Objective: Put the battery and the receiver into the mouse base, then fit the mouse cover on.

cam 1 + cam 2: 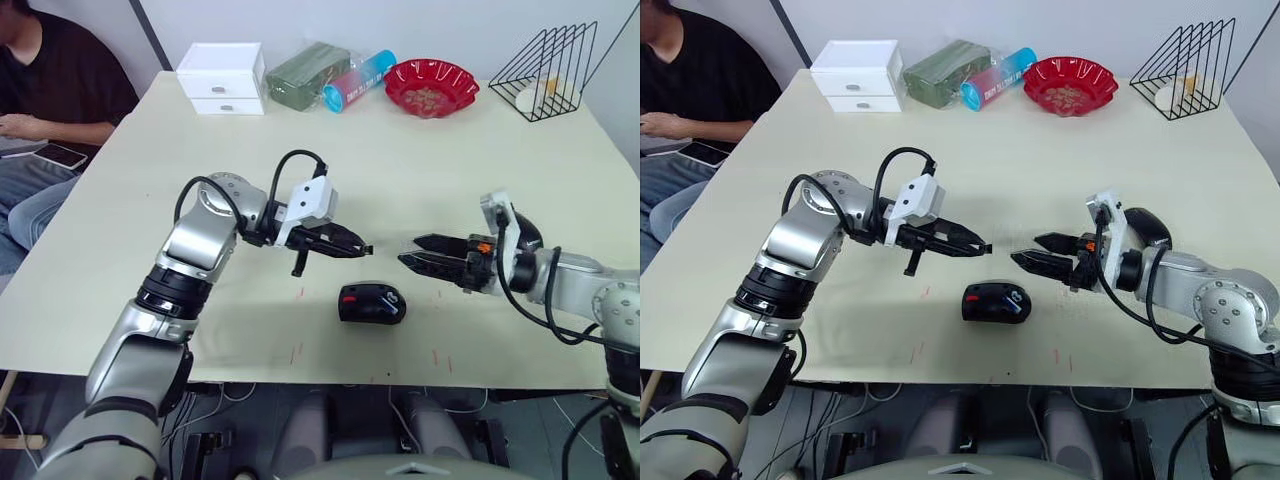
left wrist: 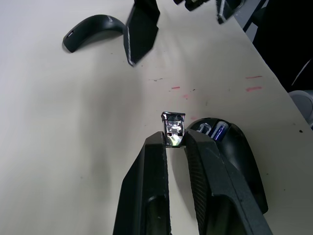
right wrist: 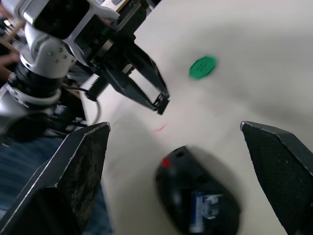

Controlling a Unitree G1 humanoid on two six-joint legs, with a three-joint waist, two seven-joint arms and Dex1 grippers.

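Observation:
The mouse base (image 1: 372, 303) lies near the table's front edge, red at its wheel. The blue battery (image 2: 220, 131) sits inside it, and the battery (image 3: 201, 210) also appears in the right wrist view. My left gripper (image 1: 360, 248) hovers just above and left of the base, shut on the small receiver (image 2: 173, 129), whose silvery plug sticks out past the fingertips. To the right of the base, my right gripper (image 1: 410, 252) is open and holds nothing, pointing toward the left gripper. The glossy black mouse cover (image 1: 1150, 225) lies on the table behind the right wrist.
A green toothed disc (image 3: 202, 67) lies beyond the left gripper. At the back stand a white drawer box (image 1: 222, 78), a green packet (image 1: 305, 75), a blue-pink tube (image 1: 358, 80), a red bowl (image 1: 431, 87) and a wire rack (image 1: 545, 72). A person (image 1: 50, 80) sits at the far left.

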